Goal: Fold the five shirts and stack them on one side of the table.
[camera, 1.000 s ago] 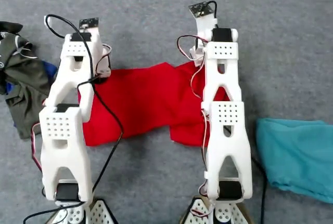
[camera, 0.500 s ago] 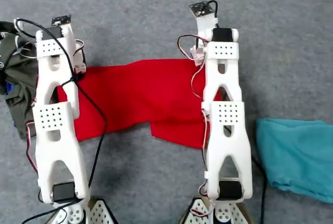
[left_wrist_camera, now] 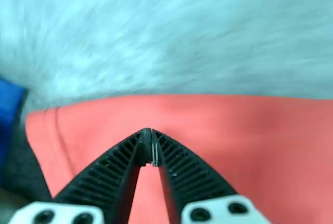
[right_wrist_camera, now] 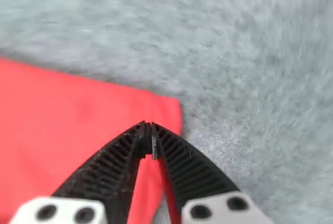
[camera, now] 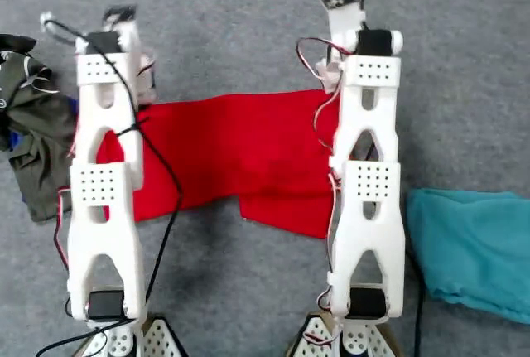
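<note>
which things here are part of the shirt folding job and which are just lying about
Part of the job:
- red shirt, pinched by the left hand and the right hand
- teal shirt
- dark heap of clothes

Just there:
- grey table cover

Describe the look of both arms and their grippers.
The left arm and right arm are white plastic with perforated panels and loose black and red cables. Black ribbed fingers taper to a point from white bases.
</note>
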{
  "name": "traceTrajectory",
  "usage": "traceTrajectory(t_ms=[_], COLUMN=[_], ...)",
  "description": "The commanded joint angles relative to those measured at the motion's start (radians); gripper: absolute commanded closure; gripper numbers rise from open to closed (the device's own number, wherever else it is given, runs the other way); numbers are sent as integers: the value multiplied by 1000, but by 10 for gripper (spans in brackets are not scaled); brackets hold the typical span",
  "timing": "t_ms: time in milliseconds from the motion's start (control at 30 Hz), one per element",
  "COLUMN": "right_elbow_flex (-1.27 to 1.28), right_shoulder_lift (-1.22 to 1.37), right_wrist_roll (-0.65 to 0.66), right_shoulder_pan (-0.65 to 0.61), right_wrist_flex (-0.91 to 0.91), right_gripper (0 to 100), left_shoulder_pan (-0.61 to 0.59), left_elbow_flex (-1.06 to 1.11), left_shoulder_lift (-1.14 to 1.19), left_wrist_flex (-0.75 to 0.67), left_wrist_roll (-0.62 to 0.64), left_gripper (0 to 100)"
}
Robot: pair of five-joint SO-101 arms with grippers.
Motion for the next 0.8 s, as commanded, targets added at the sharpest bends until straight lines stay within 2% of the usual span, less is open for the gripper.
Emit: traceTrajectory(t_ms=[0,167,267,467,633,767], right_elbow_flex=[-53,101,355,975,1397,1520], right_shoulder_lift=[-177,-372,-562,-992,-1145,-1118], right_wrist_roll=[107,259,385,578,692,686], right_shoulder_pan=[-38,-10,5,-15,-84,-176], right_wrist_flex=[32,34,34,18,-167,-232], right_gripper=[990,990,980,877,868,865], left_shoulder_pan=[54,69,71,71,11,-109], left_elbow_flex=[-60,150,405,927,1263,1459], left_shoulder_lift=[-208,-441,-604,-949,-1199,-1293], left_wrist_flex=[11,14,14,5,-141,-316], left_wrist_roll=[-5,-29,-94,-199,-282,-287], left_gripper=[981,981,981,981,981,981])
